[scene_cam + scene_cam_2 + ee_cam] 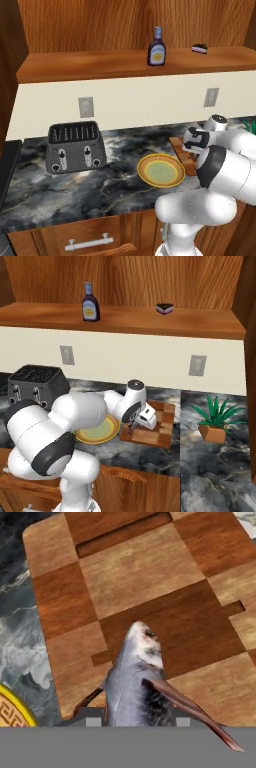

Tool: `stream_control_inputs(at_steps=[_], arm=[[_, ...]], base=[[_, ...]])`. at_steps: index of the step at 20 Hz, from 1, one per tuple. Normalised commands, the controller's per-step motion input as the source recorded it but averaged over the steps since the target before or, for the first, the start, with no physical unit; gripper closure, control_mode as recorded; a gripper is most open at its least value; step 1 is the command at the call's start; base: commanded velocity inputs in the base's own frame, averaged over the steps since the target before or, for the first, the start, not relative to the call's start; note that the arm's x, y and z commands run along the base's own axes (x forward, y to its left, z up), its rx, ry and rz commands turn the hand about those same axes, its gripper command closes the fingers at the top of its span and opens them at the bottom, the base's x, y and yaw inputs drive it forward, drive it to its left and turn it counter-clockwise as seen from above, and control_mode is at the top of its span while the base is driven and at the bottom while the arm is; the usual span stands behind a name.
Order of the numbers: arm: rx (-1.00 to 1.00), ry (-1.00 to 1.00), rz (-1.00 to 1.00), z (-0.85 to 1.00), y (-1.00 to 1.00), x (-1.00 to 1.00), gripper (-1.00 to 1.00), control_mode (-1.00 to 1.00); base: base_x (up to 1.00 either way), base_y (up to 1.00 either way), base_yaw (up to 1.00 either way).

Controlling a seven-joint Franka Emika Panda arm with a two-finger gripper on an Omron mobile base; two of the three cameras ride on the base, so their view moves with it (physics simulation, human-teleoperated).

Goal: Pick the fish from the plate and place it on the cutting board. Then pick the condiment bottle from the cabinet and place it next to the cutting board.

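Fish (135, 682) sits clamped in the tool, hanging over the checkered cutting board (135, 577) in the hand view. Right base view: tool (133, 427) above the board's left part, beside the plate (107, 432). Left base view: condiment bottle (157, 47) upright on the cabinet (75, 65) shelf.

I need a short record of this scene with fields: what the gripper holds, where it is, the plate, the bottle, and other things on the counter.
gripper: gripper shut on the small dark grey fish
position: over the checkered brown wooden cutting board; whether the fish touches it cannot be told
plate: round yellow plate with pale green centre, no fish on it, beside the board
bottle: dark brown condiment bottle with yellow-white label, upright on the wooden cabinet shelf
other: dark toaster, potted green plant
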Motion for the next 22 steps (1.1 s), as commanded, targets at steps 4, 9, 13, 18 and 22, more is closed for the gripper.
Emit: stream_control_inputs(at_steps=[4,9,13,18,22], arm=[[0.00,-0.01,0.00,-0.22,-0.20,0.34,1.00,-1.00],[0.00,-0.02,0.00,-0.21,-0.15,0.36,1.00,-1.00],[0.00,-0.01,0.00,-0.22,-0.12,0.33,1.00,-1.00],[0.00,-0.04,0.00,-0.30,-0.03,0.20,1.00,-1.00],[0.00,-0.04,0.00,-0.32,0.00,0.17,1.00,-1.00]], base=[[0.00,0.00,0.00],[0.00,0.00,0.00],[0.00,0.00,0.00],[0.00,0.00,0.00],[0.00,0.00,0.00]])
